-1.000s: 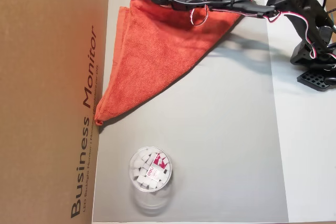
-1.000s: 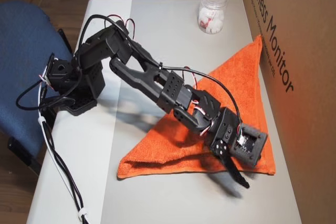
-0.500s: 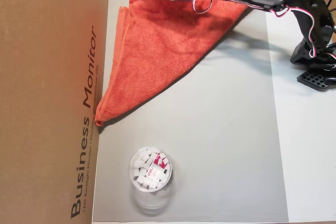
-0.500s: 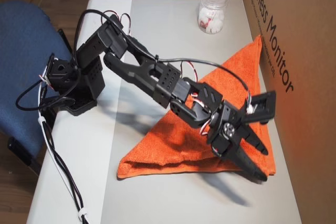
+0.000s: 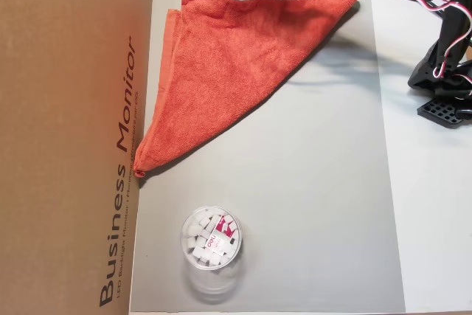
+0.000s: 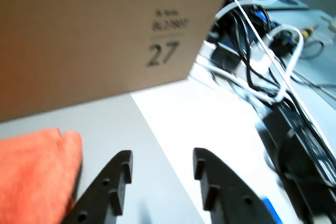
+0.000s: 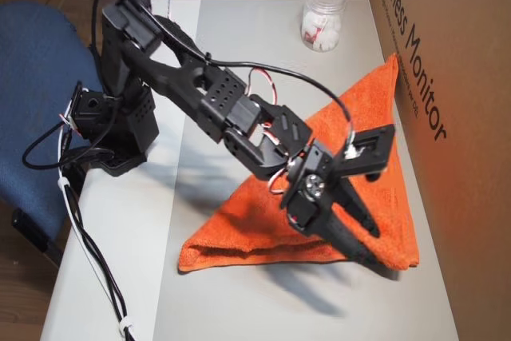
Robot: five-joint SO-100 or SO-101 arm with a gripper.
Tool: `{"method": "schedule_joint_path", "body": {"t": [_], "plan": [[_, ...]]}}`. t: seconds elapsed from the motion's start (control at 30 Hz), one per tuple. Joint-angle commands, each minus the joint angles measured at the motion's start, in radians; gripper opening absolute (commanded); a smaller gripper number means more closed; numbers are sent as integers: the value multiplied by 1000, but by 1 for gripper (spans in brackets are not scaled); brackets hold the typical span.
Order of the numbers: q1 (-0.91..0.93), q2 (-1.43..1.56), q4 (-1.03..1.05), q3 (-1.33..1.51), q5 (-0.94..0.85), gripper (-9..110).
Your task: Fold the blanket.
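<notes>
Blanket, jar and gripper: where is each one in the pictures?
blanket (image 5: 236, 64), an overhead view, middle of the folded cloth.
jar (image 5: 211, 239), an overhead view, its open top.
gripper (image 6: 160, 163), wrist view, gap between the fingertips.

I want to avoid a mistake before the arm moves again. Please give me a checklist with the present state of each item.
1. Blanket already folded into a triangle: ok.
2. Gripper empty, fingers apart with only the mat between them: ok.
3. Gripper clear of the cloth: the wrist view shows the blanket beside the left finger, not between the fingers; ok.
4. Jar of white cubes stands apart from the blanket: ok.
5. Cardboard box touches the blanket's edge; room to fold there: cannot tell.
6. Edges aligned neatly in an overhead view: cannot tell.
</notes>
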Motion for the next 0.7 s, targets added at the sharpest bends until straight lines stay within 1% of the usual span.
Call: {"method": "schedule_joint_path", "body": {"t": [0.0, 0.13, 0.3, 0.37, 0.67], "plan": [[29, 170, -3, 115, 9, 12], [71, 301, -3, 262, 25, 12], [103, 445, -3, 411, 215, 12], [112, 500, -3, 463, 264, 12], [198, 756, -3, 698, 376, 12]]}}
